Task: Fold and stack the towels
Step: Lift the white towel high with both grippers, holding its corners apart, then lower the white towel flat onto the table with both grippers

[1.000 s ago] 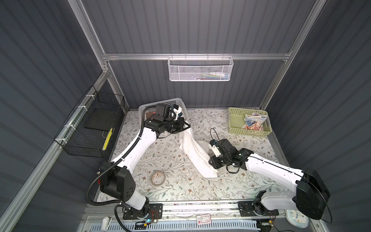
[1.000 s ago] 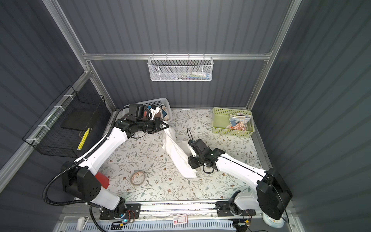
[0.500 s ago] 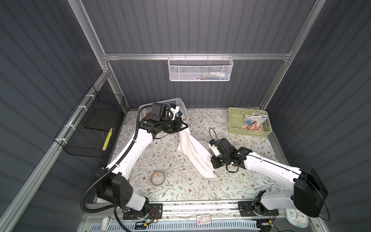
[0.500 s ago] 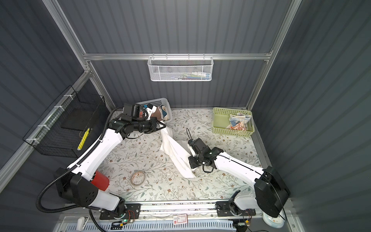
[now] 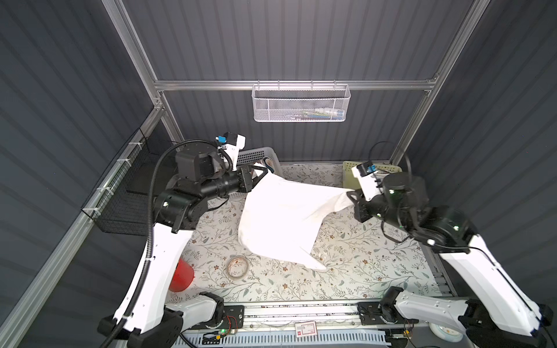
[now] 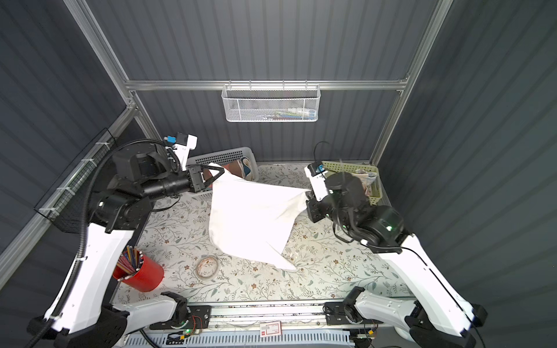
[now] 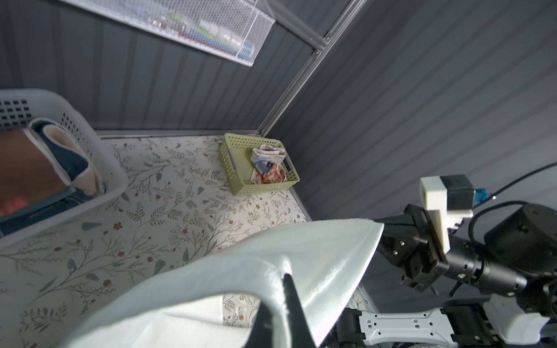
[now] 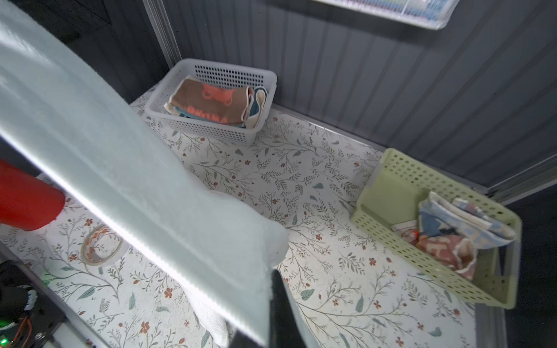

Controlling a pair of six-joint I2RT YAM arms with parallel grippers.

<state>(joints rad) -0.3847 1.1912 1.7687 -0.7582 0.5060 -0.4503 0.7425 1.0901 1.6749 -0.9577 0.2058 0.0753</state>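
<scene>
White towel (image 5: 280, 220): plain terry cloth, held partly clear of the worktop (image 5: 346, 280) as a slack sheet above its middle. I read the left gripper (image 5: 266, 174) clenched on one upper corner toward the rear left. The right gripper (image 5: 349, 194) is clenched on the opposite corner toward the right edge. The top hem runs nearly taut between them, and the lowest corner tapers to a point that appears to rest on the floral-printed surface.

White perforated plastic basket (image 8: 211, 75), rear left corner: holds a folded brown towel (image 8: 211, 102) with coral figures and a blue towel (image 8: 257, 104) with a cream border, standing on edge.

Green perforated basket (image 8: 391, 192), rear right corner: holds crumpled patterned cloths (image 8: 446, 241).

Red cylindrical cup (image 6: 141, 274) of pencils: front left.

Translucent tape roll (image 5: 237, 267): flat, near the front edge.
</scene>
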